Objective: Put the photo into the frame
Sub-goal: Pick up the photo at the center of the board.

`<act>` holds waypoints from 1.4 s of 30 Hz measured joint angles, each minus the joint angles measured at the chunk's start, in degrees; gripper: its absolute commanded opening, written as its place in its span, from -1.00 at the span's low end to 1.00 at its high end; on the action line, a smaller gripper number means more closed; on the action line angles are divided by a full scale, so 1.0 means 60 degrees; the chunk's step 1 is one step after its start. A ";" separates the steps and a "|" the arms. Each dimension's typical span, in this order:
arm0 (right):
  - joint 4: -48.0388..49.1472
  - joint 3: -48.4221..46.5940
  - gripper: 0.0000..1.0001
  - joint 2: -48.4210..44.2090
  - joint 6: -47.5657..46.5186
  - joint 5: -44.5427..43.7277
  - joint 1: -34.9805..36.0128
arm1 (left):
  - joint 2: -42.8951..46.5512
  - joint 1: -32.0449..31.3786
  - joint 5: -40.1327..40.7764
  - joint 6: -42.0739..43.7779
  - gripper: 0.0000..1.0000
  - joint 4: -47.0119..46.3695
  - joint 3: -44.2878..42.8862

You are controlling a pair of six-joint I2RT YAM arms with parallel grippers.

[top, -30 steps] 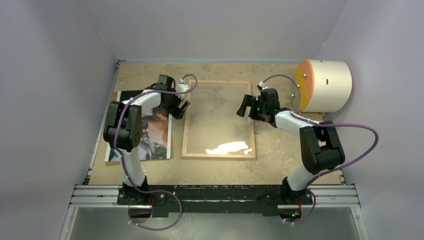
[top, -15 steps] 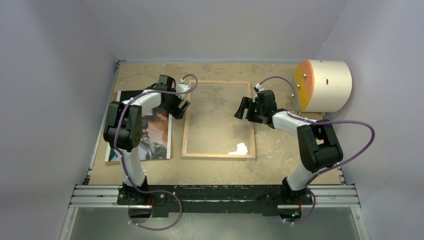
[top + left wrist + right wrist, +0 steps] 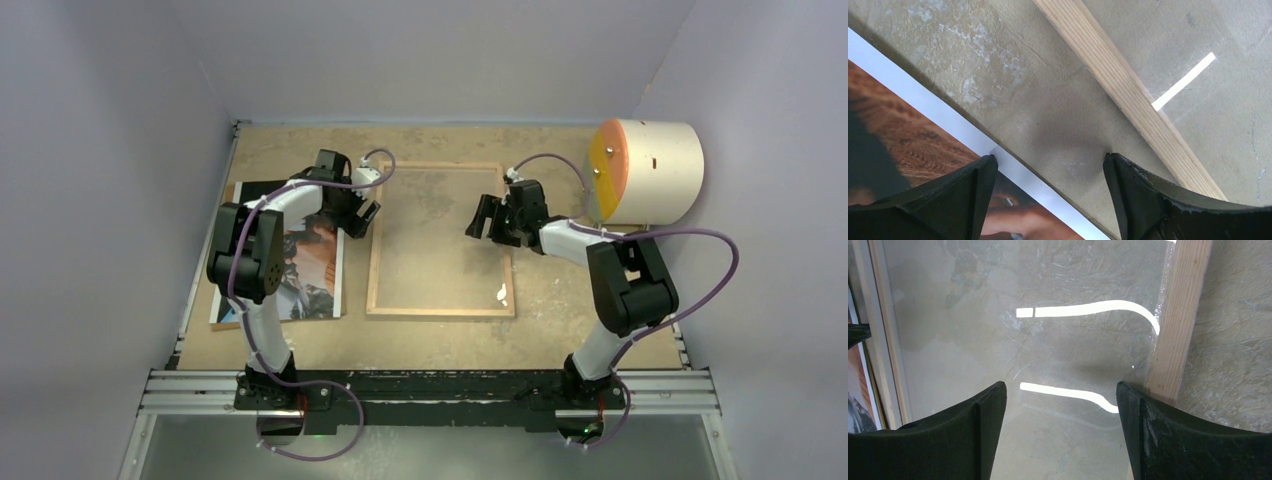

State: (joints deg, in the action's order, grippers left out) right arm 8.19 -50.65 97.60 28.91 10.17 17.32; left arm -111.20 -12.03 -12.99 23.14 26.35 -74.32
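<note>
L gripper (image 3: 362, 215) is wide open w/ nothing between the jaws, hanging low over the gap between the photo (image 3: 312, 268) and the frame (image 3: 440, 313); in the L wrist view the gripper (image 3: 1048, 162) has one fingertip (image 3: 975, 187) over the photo's (image 3: 903, 125) white border and the other (image 3: 1128, 192) over bare table (image 3: 1013, 85), just short of the frame's light-wood L rail (image 3: 1120, 87). Can't tell whether either tip actually touches the surface below. R gripper (image 3: 482, 215) is also spread wide & empty, poised above the R side of the frame approx. halfway along its length; R wrist view shows the gripper (image 3: 1060, 390) w/ one finger (image 3: 980, 427) over the clear pane (image 3: 1048, 347) and the other (image 3: 1153, 435) right next to the wood R rail (image 3: 1180, 325), contact not clear. Bright light streaks reflect off the pane. The frame lies flat mid-table, wood side up, pane in place, nothing inside it. The photo lies flat, picture up, on the L part of the table (image 3: 300, 145), its R edge just beside the frame's L rail but apart from it, partly hidden by the L arm in the top view. A white drum w/ orange face (image 3: 650, 170) sits at the far R, apart from the frame
</note>
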 measured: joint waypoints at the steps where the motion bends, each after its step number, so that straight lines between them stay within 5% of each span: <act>1: -0.0018 -0.0033 0.65 0.0007 0.0000 -0.0004 0.0011 | 0.0000 0.0000 0.0004 0.0000 0.68 0.0000 0.0000; 28: -0.2116 -0.2922 0.80 -0.0678 0.0401 -0.0605 0.2116 | -0.0415 -0.0608 -0.0656 -0.0404 0.80 0.1158 -0.1031; 36: -0.2069 -0.5217 0.78 0.1381 0.0783 -0.0699 0.3898 | -0.0120 0.2251 -0.0608 0.0113 0.89 0.2692 -0.3067; 42: -0.2189 -0.7781 0.72 0.4003 0.1013 -0.0776 0.4980 | 0.0736 0.4641 0.1767 0.0612 0.79 0.2182 -0.2776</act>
State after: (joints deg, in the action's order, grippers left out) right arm -4.95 -97.34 121.62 34.98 5.52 47.20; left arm -106.78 15.81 -2.39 26.81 39.44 -90.98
